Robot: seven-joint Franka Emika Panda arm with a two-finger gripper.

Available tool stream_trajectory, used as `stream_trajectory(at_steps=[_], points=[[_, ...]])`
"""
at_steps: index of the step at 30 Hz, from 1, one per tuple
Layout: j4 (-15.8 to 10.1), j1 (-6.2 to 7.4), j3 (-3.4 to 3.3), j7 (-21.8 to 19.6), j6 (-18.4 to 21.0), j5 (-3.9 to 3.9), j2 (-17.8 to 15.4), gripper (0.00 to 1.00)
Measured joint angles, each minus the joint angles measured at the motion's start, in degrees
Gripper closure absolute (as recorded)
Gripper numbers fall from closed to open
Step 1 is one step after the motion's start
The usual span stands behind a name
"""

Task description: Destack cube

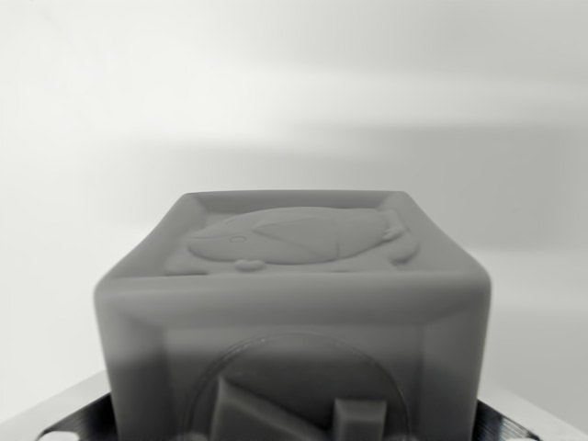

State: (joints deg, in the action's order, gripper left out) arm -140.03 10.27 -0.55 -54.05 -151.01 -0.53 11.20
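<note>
A grey moulded cube (294, 312) with raised borders on its faces filled the lower middle of the wrist view, very close to the camera and somewhat blurred. Its upper face, tilted away from the lens, carried an embossed animal figure (299, 237) lying lengthwise inside a raised square frame; the exact creature could not be told, though a rounded body, a small eye and short feet showed. The face turned toward the camera bore a raised circle (299, 381) enclosing blocky relief shapes, cut off by the bottom edge of the picture. The picture showed everything in grey tones, so the cube's true colour could not be told.

At the two bottom corners, on either side of the cube, dark metal parts of the end effector (294, 432) appeared: one with small holes at the wrist view's left (64, 423) and a ridged one at the wrist view's right (514, 424). The cube sat between them, hiding the fingertips, so whether the end effector was clamped on the cube or merely standing around it could not be told from this view, nor how wide it stood.

Behind the cube lay only a pale, featureless background (294, 92) with soft bands of lighter and darker grey. Whether the cube rested on another cube, on a desk, or hung in the air could not be told.
</note>
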Motion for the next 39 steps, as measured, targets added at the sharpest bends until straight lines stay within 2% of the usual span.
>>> stream_trajectory(at_steps=[39], points=[[2.0,8.36,0.21,-10.6,-1.9,0.05,3.9,1.00]])
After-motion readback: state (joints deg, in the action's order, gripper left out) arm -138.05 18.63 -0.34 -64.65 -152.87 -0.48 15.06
